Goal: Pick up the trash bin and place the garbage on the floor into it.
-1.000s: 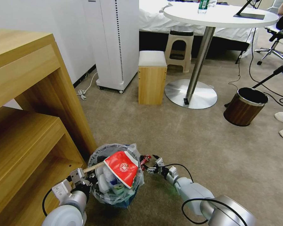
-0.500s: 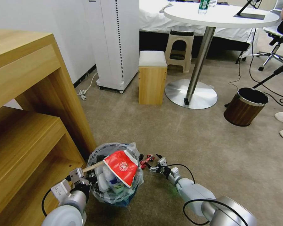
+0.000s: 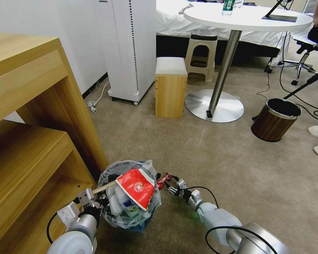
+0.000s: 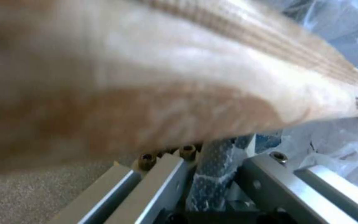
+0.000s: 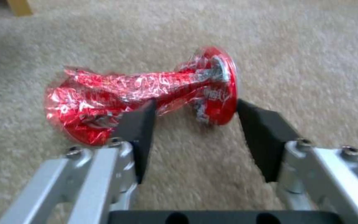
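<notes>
Head view: trash bin point(image 3: 129, 208) sits on the beige floor point(image 3: 208, 155) at lower centre of frame, just beside the corner of the wooden shelf unit point(image 3: 31, 134). Bin is lined with a clear bag and piled full: red paper cup point(image 3: 137, 187) tilted on top, wooden stick point(image 3: 104, 188) poking out toward lower left.

Left tool point(image 3: 89, 198) at lower left of frame, at the bin's near rim. Left wrist view: its fingers point(image 4: 266, 180) sit on either side of the mesh wall and bag point(image 4: 216, 174), clenched on the bin rim; the stick point(image 4: 179, 81) crosses close in front of the lens.

Right tool point(image 3: 172, 183) just right of the bin, low at the carpet, closing. Right wrist view: black pads point(image 5: 139, 130) half open on both sides of a crushed red can point(image 5: 146, 93) lying on the carpet; one pad close to the flat round end, contact unclear. In the head view the can point(image 3: 163, 179) is between the tool and the bin.

Brown bin with silver rim point(image 3: 276, 119) stands well apart at right of frame.
</notes>
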Available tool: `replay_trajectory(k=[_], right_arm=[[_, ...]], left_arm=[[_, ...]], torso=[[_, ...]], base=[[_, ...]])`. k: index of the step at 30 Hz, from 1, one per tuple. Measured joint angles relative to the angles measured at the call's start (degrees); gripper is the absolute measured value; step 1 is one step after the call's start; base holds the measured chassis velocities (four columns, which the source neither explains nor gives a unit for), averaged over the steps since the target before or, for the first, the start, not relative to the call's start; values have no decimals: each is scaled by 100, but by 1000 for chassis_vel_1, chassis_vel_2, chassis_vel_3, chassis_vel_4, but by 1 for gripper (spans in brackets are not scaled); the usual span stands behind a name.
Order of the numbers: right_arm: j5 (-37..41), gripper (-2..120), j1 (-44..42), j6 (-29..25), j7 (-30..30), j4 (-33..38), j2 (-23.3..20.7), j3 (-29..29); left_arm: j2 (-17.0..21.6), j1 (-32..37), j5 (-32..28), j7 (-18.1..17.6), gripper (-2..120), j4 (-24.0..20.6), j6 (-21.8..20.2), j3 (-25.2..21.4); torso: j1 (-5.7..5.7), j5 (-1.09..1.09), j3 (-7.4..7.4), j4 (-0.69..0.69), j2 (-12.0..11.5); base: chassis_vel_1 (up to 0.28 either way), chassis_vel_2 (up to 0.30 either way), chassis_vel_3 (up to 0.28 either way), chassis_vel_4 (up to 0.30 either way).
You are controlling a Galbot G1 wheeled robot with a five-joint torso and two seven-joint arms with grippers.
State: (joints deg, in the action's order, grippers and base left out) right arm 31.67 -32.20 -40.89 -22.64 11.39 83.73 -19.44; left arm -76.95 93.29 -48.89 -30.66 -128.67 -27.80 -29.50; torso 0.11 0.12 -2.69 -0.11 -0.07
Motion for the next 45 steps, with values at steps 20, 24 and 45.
replay_trajectory(k=[20,24,45], right_arm=[[-17,3,-28,-94,20,83,32,-20],[-17,3,-58,-149,16,166,-6,-17],[944,3,-1260,-187,-508,3617,-1970,36]], left_arm=[[-34,0,78,46,0,140,69,12],[-35,-1,90,49,0,166,69,23],[538,-269,-346,-154,0,548,-80,-16]], torso=[[0,1,0,1,0],[0,1,0,1,0],[0,2,0,1,0]], base=[[0,0,0,0],[0,0,0,0],[0,0,0,0]])
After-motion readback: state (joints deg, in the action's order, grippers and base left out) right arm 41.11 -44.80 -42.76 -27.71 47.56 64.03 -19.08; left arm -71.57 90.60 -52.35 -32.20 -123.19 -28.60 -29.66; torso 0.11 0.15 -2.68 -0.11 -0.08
